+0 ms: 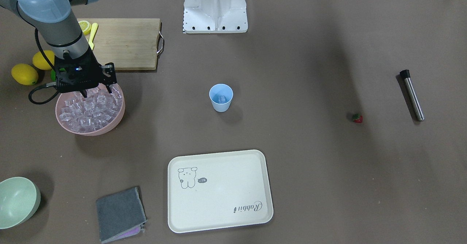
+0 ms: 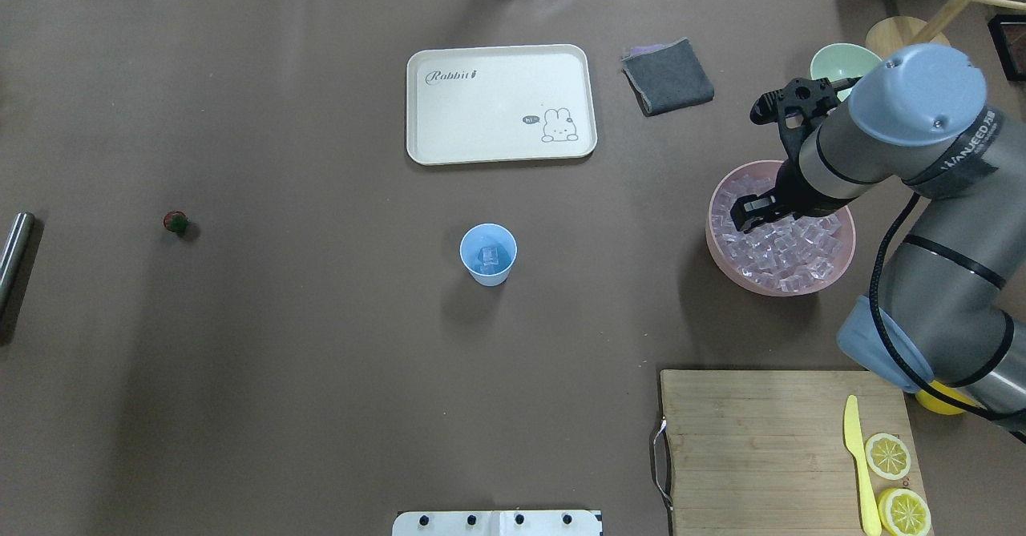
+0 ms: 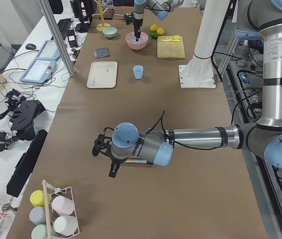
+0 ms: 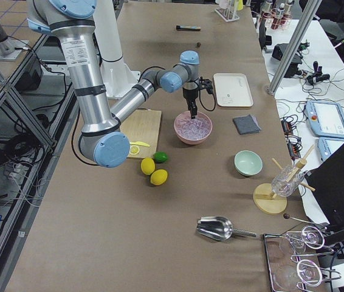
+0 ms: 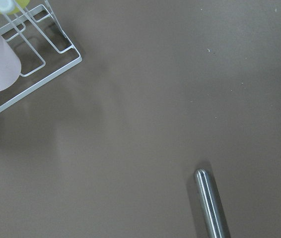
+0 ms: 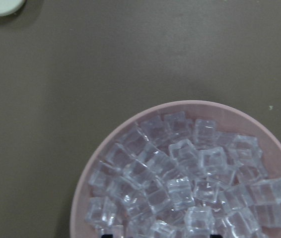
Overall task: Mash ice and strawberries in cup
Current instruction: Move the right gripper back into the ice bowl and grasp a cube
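Observation:
The light-blue cup [image 1: 221, 98] stands mid-table with an ice cube [image 2: 489, 257] inside. A pink bowl [image 1: 117, 122] holds many clear ice cubes [image 1: 91, 111]. My right gripper [image 1: 97, 91] is open, with its fingertips over the bowl, above the cubes; the right wrist view shows the ice [image 6: 180, 188] just below. The small red strawberry [image 1: 358, 118] lies alone on the table. A steel muddler [image 1: 412, 95] lies beyond it. My left gripper [image 3: 112, 171] hovers near the muddler [image 5: 211, 203]; I cannot tell whether it is open or shut.
A cream tray [image 1: 219, 191], a grey cloth [image 1: 118, 213] and a pale-green bowl [image 1: 16, 202] lie on the operators' side. A cutting board [image 1: 124, 43] with lemon slices and a yellow knife, whole lemons [image 1: 24, 74], and the arm base [image 1: 215, 7] are on the robot's side. A wire cup rack [image 5: 31, 64] stands near the left arm.

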